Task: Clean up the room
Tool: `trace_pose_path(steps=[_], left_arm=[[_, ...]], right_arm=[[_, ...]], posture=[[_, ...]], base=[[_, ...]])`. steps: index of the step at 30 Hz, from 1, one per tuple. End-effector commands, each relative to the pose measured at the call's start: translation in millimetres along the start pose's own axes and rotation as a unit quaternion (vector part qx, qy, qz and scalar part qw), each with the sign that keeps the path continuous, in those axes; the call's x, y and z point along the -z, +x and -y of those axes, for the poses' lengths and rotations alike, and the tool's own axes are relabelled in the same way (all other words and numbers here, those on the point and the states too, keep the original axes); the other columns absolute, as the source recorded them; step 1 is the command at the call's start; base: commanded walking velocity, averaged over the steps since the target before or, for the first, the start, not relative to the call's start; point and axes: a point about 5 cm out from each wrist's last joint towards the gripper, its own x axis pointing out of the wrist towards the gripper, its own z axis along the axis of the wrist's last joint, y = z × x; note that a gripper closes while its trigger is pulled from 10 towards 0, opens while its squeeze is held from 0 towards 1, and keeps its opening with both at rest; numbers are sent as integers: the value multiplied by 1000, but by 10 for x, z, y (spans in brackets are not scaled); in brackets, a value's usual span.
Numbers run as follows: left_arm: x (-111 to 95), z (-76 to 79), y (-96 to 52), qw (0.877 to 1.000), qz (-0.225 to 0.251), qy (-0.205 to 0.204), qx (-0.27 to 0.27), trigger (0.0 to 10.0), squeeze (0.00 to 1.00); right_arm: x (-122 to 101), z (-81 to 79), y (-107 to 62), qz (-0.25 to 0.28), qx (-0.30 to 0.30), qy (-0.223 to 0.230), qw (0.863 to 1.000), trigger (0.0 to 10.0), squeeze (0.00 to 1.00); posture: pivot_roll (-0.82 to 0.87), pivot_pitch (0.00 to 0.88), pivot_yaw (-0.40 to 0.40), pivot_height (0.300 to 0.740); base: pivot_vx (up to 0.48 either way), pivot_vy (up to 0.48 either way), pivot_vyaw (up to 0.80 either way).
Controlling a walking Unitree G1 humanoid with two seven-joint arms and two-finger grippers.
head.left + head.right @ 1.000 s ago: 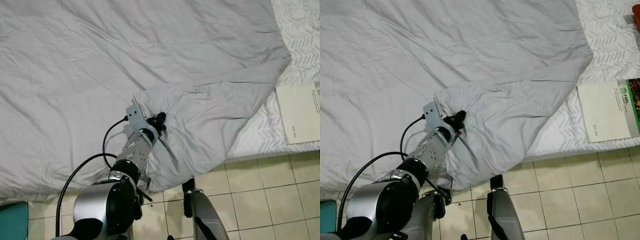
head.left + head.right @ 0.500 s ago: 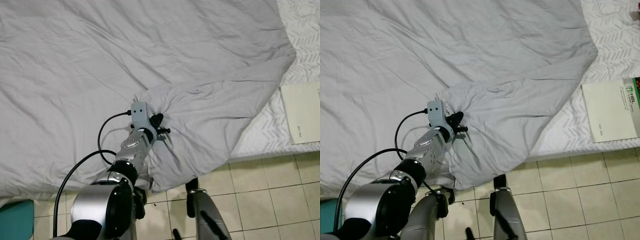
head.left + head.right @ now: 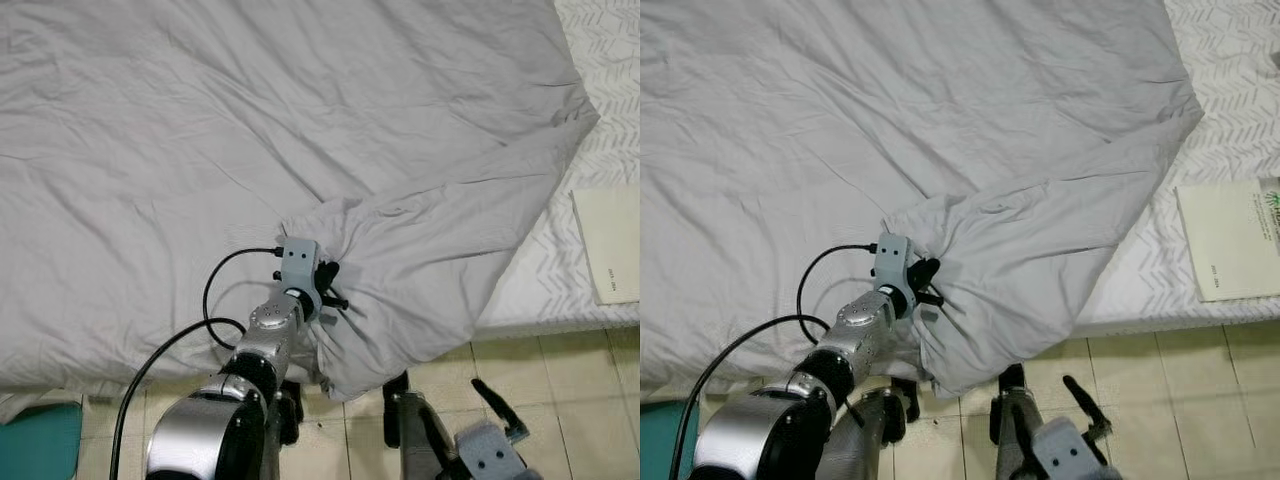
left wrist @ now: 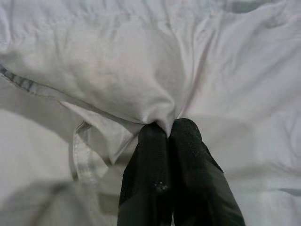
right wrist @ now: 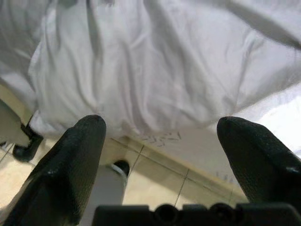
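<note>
A large grey duvet covers the bed, with one corner folded back and bunched near the bed's front edge. My left gripper is shut on a pinch of that bunched fabric; in the left wrist view the two black fingers press together on a fold of the duvet. My right gripper hangs low over the tiled floor below the bed's edge, open, with nothing between its fingers; the duvet's hanging corner is in front of it.
A white patterned sheet is bare at the bed's right side, with a booklet lying on it. Cream floor tiles run along the front. A teal object sits at the lower left.
The camera has shifted, moving the scene right and down. My left gripper still pinches the duvet fold. The right gripper has come up into sight at the lower right.
</note>
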Motion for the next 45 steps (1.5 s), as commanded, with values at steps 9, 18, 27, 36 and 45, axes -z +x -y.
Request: trace_pose_path(steps=[9, 18, 27, 36, 45], left_arm=[[378, 368, -35, 996, -73, -10, 55, 10000, 0], [481, 562, -53, 993, -85, 23, 82, 10000, 0], [716, 709, -155, 985, -108, 57, 123, 10000, 0], [854, 802, -237, 975, -117, 90, 168, 10000, 0], [899, 731, -268, 973, -114, 134, 149, 10000, 0]], right_arm=[[127, 26, 222, -19, -12, 5, 1000, 10000, 0], [229, 68, 207, -31, -22, -5, 999, 10000, 0], [313, 74, 191, -42, -30, -10, 999, 10000, 0], [329, 68, 258, -39, -33, -13, 999, 10000, 0], [342, 72, 304, -37, -31, -15, 999, 10000, 0]], posture=[[-304, 322, 118, 740], [-313, 289, 117, 740], [-317, 269, 120, 740], [-308, 249, 130, 740], [-308, 236, 139, 740]], base=[[0, -480, 0], [0, -480, 0], [0, -480, 0], [0, -480, 0], [0, 0, 0]])
